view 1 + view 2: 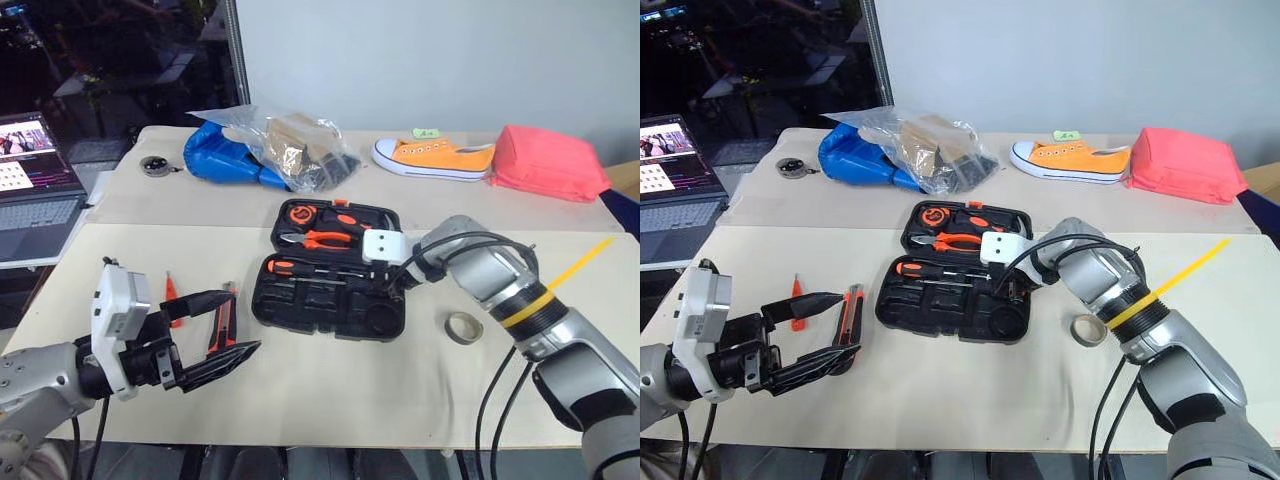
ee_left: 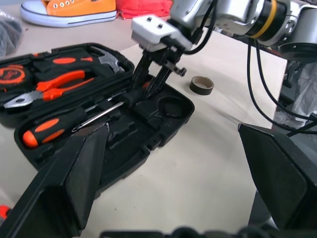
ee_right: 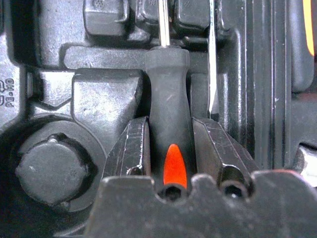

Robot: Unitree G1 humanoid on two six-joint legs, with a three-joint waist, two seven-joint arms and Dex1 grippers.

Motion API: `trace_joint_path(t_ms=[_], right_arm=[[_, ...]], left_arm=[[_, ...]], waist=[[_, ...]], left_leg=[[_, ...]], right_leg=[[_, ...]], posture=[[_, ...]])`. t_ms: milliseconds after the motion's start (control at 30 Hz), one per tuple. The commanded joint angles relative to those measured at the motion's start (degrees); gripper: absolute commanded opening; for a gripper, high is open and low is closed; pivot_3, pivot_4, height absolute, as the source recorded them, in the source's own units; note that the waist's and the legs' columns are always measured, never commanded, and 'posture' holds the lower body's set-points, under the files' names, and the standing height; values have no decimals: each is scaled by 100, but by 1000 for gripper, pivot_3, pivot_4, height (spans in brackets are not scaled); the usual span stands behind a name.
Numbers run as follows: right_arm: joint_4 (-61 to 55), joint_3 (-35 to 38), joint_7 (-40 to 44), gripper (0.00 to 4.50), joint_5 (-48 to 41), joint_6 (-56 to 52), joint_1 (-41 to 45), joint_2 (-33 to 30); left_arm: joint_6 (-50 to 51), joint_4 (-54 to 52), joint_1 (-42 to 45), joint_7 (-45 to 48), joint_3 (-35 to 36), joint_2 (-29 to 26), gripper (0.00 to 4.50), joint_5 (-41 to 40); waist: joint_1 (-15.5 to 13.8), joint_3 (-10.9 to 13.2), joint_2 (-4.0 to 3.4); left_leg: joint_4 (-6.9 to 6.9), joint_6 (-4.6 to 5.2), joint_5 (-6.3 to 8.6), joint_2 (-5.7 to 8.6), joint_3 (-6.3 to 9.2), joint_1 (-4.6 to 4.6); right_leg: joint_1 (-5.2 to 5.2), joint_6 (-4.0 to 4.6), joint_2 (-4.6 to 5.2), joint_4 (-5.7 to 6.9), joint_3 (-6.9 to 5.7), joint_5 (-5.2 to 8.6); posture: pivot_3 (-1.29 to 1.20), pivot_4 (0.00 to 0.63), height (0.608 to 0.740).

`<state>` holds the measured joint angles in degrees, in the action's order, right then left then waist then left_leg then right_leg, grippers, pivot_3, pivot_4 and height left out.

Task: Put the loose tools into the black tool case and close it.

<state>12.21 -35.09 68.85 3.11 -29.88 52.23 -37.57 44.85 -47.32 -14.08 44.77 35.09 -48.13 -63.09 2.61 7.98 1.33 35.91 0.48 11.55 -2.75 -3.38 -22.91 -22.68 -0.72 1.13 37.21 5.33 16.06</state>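
Screwdriver [image 3: 168, 144], orange-and-black handle: clamped between the two fingers of the right gripper [image 2: 151, 82], which is tipped steeply down into the lower half of the black tool case [image 1: 330, 310]. In the right wrist view the steel shaft runs straight on from the handle, away from the gripper, with moulded ribs on either side of it, so the tool's long axis appears lined up with a recess (whether it is fully seated cannot be told).

Second screwdriver [image 2: 49, 130]: already lying in the same half of the open case, beside the held one.

Tan tape roll [image 1: 464, 327]: loose on the table, just right of the case, near the right arm.

Utility knife [image 1: 850, 312] and slim orange tester screwdriver [image 1: 796, 300]: loose on the table left of the case, close to the left gripper [image 1: 222, 330], whose fingers stand wide apart and empty. By my judgement the left arm is the nearer for these two.
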Motion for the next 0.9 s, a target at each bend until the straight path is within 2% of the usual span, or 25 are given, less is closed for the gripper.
trace_joint_path(t_ms=[33,167,233,267,300,433,600,700,867,900], right_arm=[[196,5,178,934,187,66,27,52],[244,42,375,934,197,183,1,94],[182,194,309,1948,140,67,-3,168],[125,270,299,2120,99,-28,4,184],[46,345,331,2477,44,-129,8,184],[-294,803,441,2477,-389,-689,31,232],[-822,1420,274,2477,-842,-702,-139,262],[-1062,1895,-52,1739,-1176,-917,-326,429],[-1827,2578,-1320,48,-1189,-796,-1282,836],[-2059,2618,-1626,48,-1086,-780,-1567,905]], left_arm=[[-178,-59,50,-11,-14,-124,4500,5],[-243,3,78,-1,-79,-173,4500,42],[-267,34,78,23,-89,-196,4500,42],[-278,54,77,39,-92,-203,4500,49],[-290,75,74,55,-94,-208,4500,58],[-335,158,104,102,-154,-224,4500,122],[-397,244,171,136,-234,-252,4500,157],[-425,262,177,137,-254,-239,4500,185],[-469,222,122,140,-232,-210,4500,240],[-482,219,103,147,-225,-208,4500,251]], waist=[[-2,0,0],[-8,0,0],[-8,0,0],[-9,0,0],[-9,0,0],[-4,0,0],[-11,0,0],[-8,0,0],[-21,-1,0],[-24,-1,0]], left_leg=[[0,0,0,0,-1,4],[2,0,0,0,-1,16],[2,0,0,0,-2,21],[1,0,0,0,-2,21],[0,0,0,0,-2,20],[-4,-1,1,-1,-3,-3],[-5,-1,1,-4,-2,-38],[-5,-1,1,-3,-4,-38],[-3,-1,1,-4,-2,-35],[-3,-1,0,-3,-2,-36]], right_leg=[[4,0,0,0,0,0],[18,0,1,0,0,0],[24,0,1,-1,0,0],[24,0,1,-1,0,1],[22,1,1,-1,-1,1],[-3,3,-1,-1,0,2],[-41,3,-3,3,1,2],[-41,3,-2,2,2,2],[-36,3,-2,7,1,1],[-37,3,-2,7,2,2]], posture=[[0,150,740],[0,150,740],[0,150,740],[0,150,740],[0,150,740],[0,150,740],[0,150,740],[0,150,740],[0,150,740],[0,150,740]])
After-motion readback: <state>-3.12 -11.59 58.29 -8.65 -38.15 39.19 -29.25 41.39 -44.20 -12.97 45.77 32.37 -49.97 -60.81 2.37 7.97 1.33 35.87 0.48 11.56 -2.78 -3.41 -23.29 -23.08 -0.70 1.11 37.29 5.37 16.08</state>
